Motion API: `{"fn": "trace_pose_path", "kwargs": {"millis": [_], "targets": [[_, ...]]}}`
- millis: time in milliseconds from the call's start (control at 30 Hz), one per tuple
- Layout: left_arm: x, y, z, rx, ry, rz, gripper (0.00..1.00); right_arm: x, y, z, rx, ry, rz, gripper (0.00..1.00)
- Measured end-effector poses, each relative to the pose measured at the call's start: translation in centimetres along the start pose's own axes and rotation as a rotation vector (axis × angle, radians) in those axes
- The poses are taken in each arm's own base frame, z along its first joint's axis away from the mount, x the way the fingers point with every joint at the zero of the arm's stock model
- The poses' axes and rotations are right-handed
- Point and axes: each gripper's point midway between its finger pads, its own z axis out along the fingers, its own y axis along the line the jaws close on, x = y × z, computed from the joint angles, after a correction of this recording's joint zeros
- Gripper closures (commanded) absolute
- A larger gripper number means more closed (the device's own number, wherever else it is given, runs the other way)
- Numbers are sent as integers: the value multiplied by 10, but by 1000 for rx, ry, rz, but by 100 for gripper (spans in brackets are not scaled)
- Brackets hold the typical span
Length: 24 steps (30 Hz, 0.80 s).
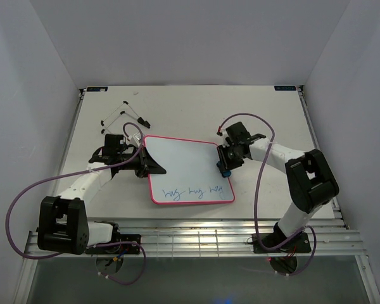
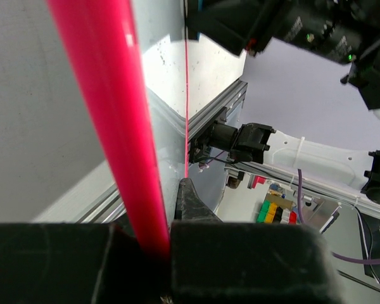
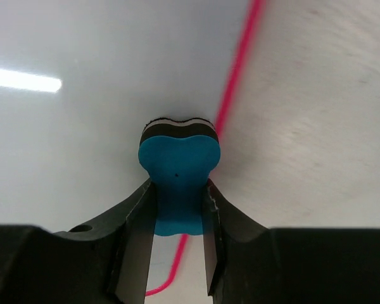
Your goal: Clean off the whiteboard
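Top external shows blue words (image 1: 196,190) low on the whiteboard (image 1: 183,161), not wiped yet. Left fingers (image 2: 240,259) pinch its rim (image 2: 123,126); right fingers (image 3: 136,247) pinch the eraser (image 3: 177,171).

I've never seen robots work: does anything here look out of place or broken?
Nothing looks broken or spilled. The whiteboard lies slightly askew, its left rim pinched in the left gripper. Only the black wire stand seems stray, lying apart beyond the board's far left corner.

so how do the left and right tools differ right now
The left tool clamps the whiteboard by the pink rim on its left side; the right tool grips a blue eraser near the board's right side. The left reaches in sideways; the right points down at the board. Both are shut.
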Motion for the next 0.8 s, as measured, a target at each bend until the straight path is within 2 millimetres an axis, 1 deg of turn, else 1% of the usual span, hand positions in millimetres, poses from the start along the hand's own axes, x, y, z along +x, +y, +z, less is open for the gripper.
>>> {"fn": "trace_pose_path", "kwargs": {"millis": [100, 233, 267, 300, 400, 533, 633, 667, 733, 800], "targets": [[0, 0, 0, 0, 0, 0, 100, 3, 38, -11, -126, -45, -64, 92], [0, 0, 0, -2, -2, 0, 100, 11, 100, -30, -298, -84, -158, 92], [0, 0, 0, -2, -3, 1, 100, 14, 119, -36, -344, -91, -184, 92], [-1, 0, 0, 0, -5, 5, 100, 16, 131, -41, -375, -96, -200, 92], [0, -1, 0, 2, -10, 17, 100, 24, 177, -56, -461, -105, -252, 91], [-2, -4, 1, 7, -23, 54, 100, 22, 233, -73, -520, -113, -293, 92], [-5, -6, 1, 5, -43, 80, 100, 11, 262, -79, -512, -124, -312, 92], [-7, -6, 1, 4, -52, 86, 100, 7, 266, -79, -502, -132, -313, 92], [-11, -6, 1, -2, -68, 97, 100, 5, 264, -75, -465, -140, -304, 92], [-15, -6, 1, -4, -87, 109, 100, 2, 256, -72, -425, -153, -274, 92]]}}
